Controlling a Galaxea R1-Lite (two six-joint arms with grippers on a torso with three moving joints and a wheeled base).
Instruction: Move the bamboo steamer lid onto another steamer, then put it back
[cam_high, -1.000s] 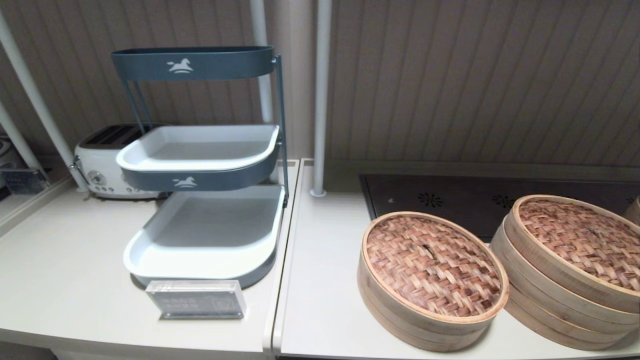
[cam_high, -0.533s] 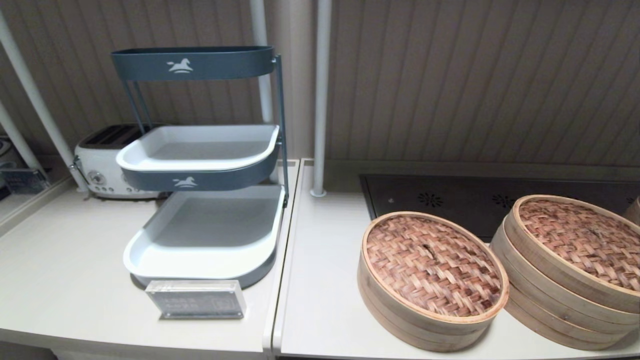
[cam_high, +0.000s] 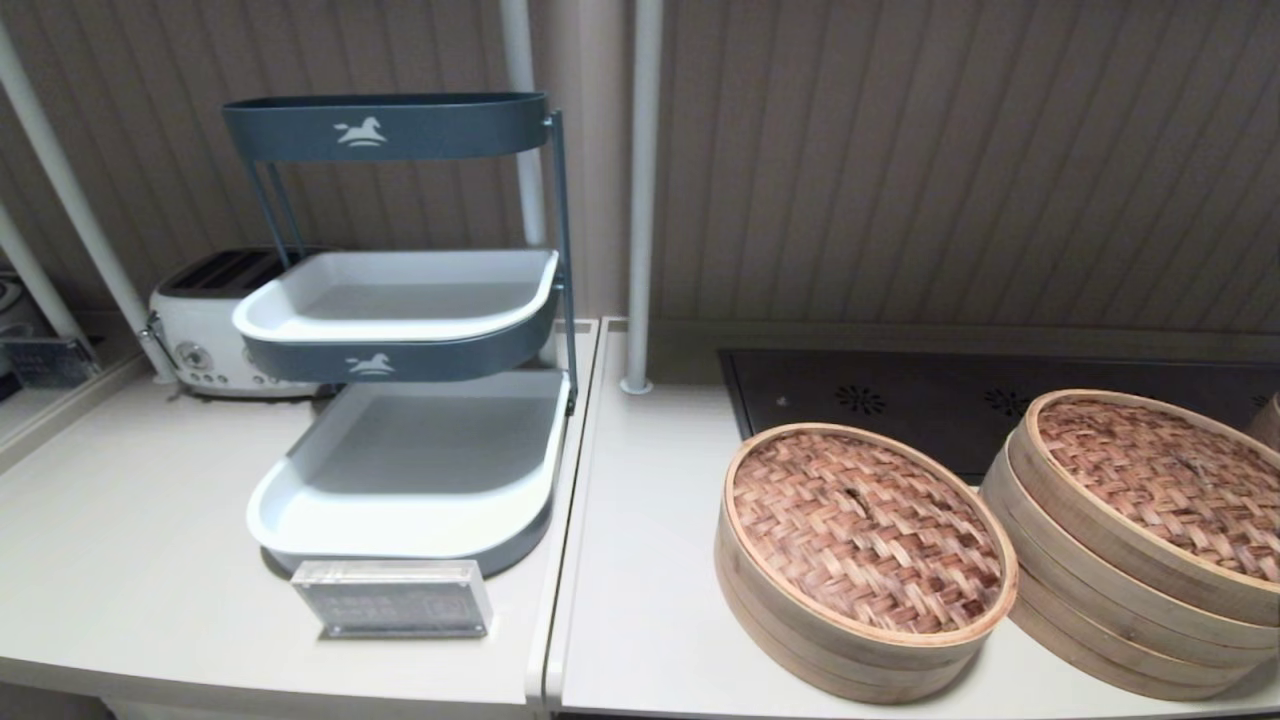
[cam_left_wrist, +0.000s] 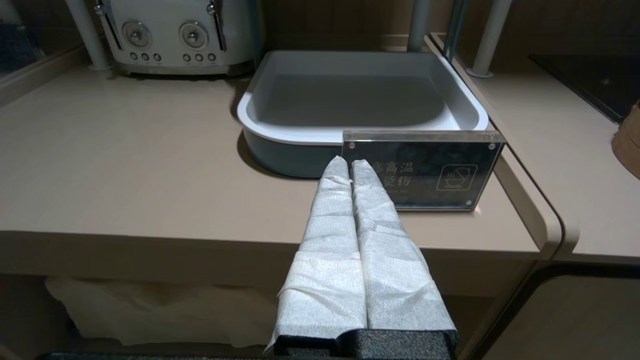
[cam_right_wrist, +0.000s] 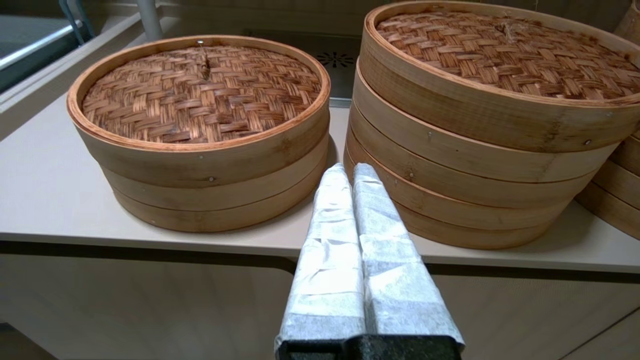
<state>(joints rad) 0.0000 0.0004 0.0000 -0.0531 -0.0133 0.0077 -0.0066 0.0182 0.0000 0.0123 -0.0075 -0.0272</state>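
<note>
Woven bamboo steamer lid (cam_high: 866, 531) with smooth pale rim; matt counter (cam_high: 640, 620).

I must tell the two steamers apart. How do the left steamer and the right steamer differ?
1. The left steamer is lower, with fewer rings; the right steamer is taller, with more.
2. The left one stands whole in the head view; the right one is cut by the edge.
Both have pale bamboo rings and a reddish-brown woven lid.

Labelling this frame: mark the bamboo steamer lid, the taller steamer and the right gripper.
bamboo steamer lid (cam_high: 865, 530), head view, woven top.
taller steamer (cam_right_wrist: 470, 155), right wrist view, side ring.
right gripper (cam_right_wrist: 350, 172), right wrist view, between the shut wrapped fingertips.
</note>
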